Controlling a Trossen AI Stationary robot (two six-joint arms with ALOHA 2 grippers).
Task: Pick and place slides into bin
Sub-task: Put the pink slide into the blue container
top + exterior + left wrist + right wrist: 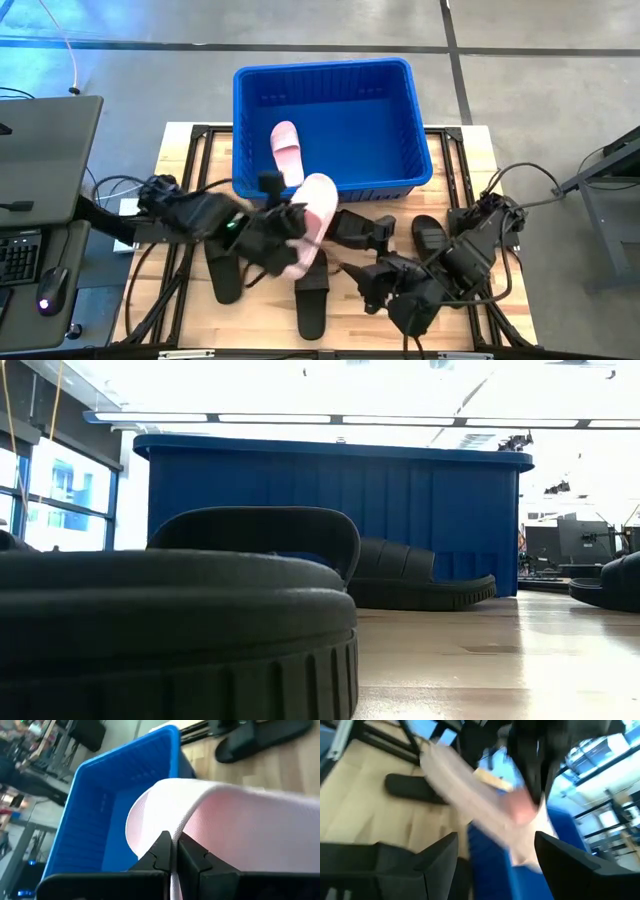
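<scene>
My left gripper (292, 228) is shut on a pale pink slide (312, 215), held above the table just in front of the blue bin (250, 100). A second pink slide (285, 150) lies on the bin's floor. Several black slides lie sole-down on the table: one at the near left (225, 272), one at the near middle (312, 305), one by the bin's near wall (352, 225) and one farther right (430, 236). My right gripper (368, 282) is open and empty, right of the held slide. Its fingers (440, 855) show spread in the right wrist view. My left gripper pinches the pink slide's whitish strap (172, 827) at its edge between its two fingers (160, 852). The strap arches away from the fingers. The slide is lifted clear of the table and tilted, with one end near the bin's near rim (330, 188).
A desk with a keyboard and mouse (50, 285) stands left of the table. Cables run along both arms' bases. In the low view a black slide (180, 630) fills the foreground, and another (420, 585) lies against the bin's wall (330, 510).
</scene>
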